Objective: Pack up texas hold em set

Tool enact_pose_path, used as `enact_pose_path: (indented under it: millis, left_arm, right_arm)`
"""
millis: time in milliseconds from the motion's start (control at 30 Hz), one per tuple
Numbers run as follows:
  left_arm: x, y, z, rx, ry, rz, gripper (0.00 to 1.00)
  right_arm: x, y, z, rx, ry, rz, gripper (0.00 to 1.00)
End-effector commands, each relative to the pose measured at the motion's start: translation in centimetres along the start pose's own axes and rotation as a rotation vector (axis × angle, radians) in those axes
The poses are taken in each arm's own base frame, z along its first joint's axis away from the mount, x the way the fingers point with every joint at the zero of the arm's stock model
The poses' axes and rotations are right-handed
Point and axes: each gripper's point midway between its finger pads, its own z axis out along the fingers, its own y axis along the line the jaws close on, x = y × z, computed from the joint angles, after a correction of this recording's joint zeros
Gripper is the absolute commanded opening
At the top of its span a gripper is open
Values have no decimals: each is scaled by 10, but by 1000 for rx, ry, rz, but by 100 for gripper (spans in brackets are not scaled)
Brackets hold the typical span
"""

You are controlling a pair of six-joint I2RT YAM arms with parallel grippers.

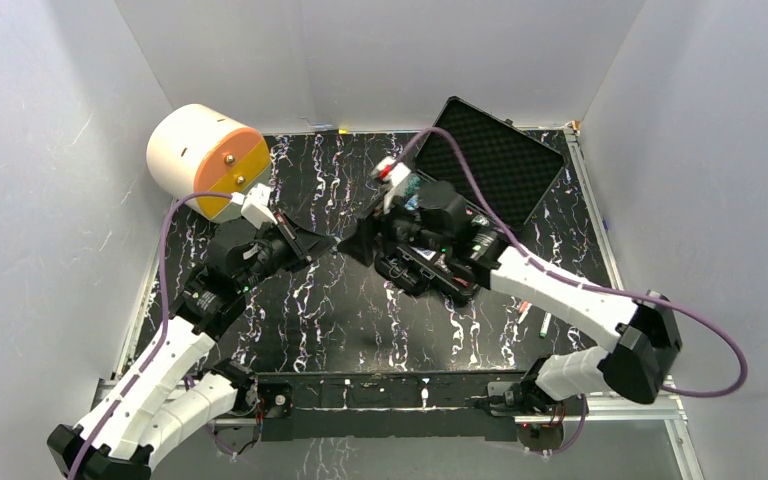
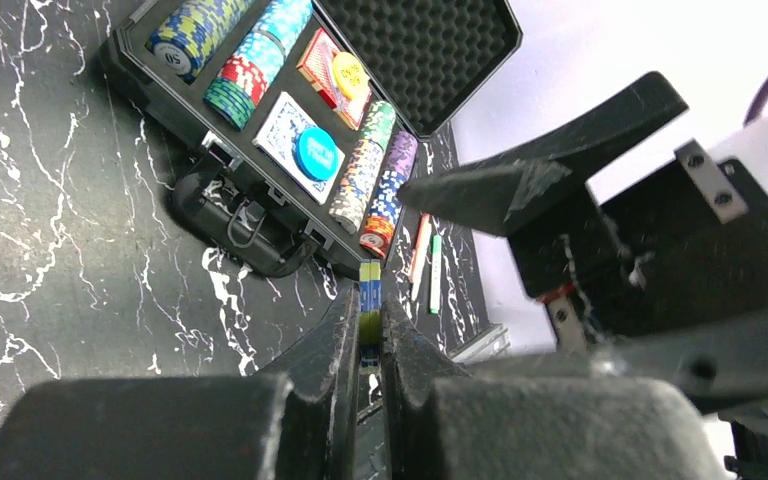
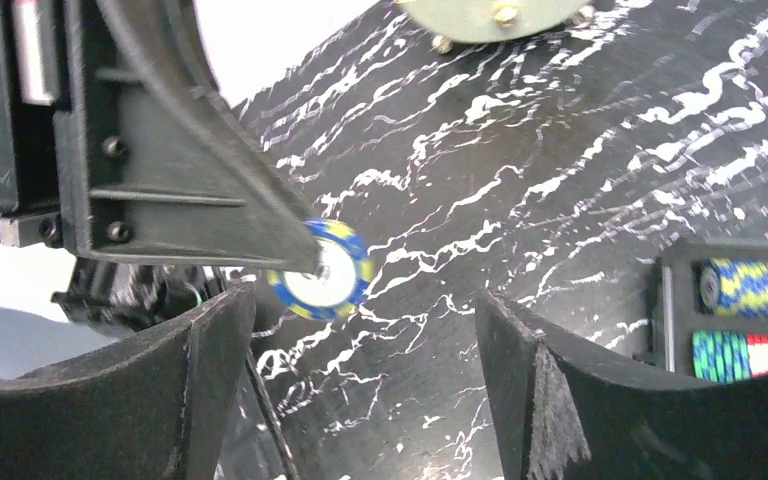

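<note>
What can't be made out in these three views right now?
- Left wrist: the chip in the left gripper shows edge-on only; its face is unseen.
- Right wrist: the chip's face is blurred, value unreadable; the case is cut off by the right edge.
- Top view: the right arm covers the case tray; the right gripper and the left gripper hide the chip.

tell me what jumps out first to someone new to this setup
The arms meet mid-table: the left gripper is shut on a blue and yellow chip, and the right gripper stands wide open just in front of it. At the back right lies the open case with its chip rows showing. A white-and-orange drum sits at the back left.
</note>
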Motion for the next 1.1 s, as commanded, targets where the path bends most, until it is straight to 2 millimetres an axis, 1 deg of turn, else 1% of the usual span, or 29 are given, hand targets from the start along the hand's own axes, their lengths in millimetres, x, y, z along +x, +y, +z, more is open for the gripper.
enact_pose_path:
  millis: [0,100,200,300,400,533,667,733,767,833,867,900,933,967,1000,1033,1067]
  left_arm:
    - [-20,-20,-10,49,-71,47,0]
    - [-27,-43,-12,107,-58,22,0]
    - [-36,-63,-15,143,-53,-15,0]
    - [-46,-75,-19,151,-68,-63,0]
    - [-52,-86,-22,184,-82,-100,0]
    - [-53,-88,-22,192,-86,-124,0]
    - [-52,-91,-20,220,-85,-144,0]
    - [-54,-91,-19,230,-96,-152,0]
    - [-53,-93,-19,240,-97,-148,0]
    - [-50,-93,-18,248,-83,-131,0]
    - [-47,-88,-16,238,-74,-131,0]
    - [-45,-80,-15,212,-78,-124,1]
    - [-45,-72,-15,176,-97,-95,19]
    - [-50,-50,-18,67,-143,-54,46]
    - [-61,-8,-32,-153,-223,2,71]
    - [-79,26,-56,-350,-330,75,79]
    - [-89,37,-70,-430,-389,101,80]
  right_arm:
    - [-60,-14,-39,3,-266,328,87]
    - [-65,-17,-42,-37,-321,570,80]
    - [-74,-9,-42,-137,-390,747,76]
    - [-85,3,-44,-274,-448,872,70]
    - [-99,16,-48,-392,-467,879,65]
    - [-111,30,-52,-480,-470,843,59]
    - [-108,30,-48,-475,-451,855,54]
    - [-105,33,-46,-511,-434,863,32]
    - [-104,33,-45,-520,-429,868,28]
    - [-102,32,-42,-513,-427,852,12]
    - [-102,31,-37,-492,-415,821,0]
    - [-101,27,-35,-465,-414,796,0]
    - [-98,20,-34,-420,-423,753,0]
    - [-92,9,-32,-345,-422,679,0]
    - [-70,-24,-28,-129,-377,558,0]
    - [-44,-57,-24,58,-282,366,0]
    - [-33,-79,-19,167,-181,203,0]
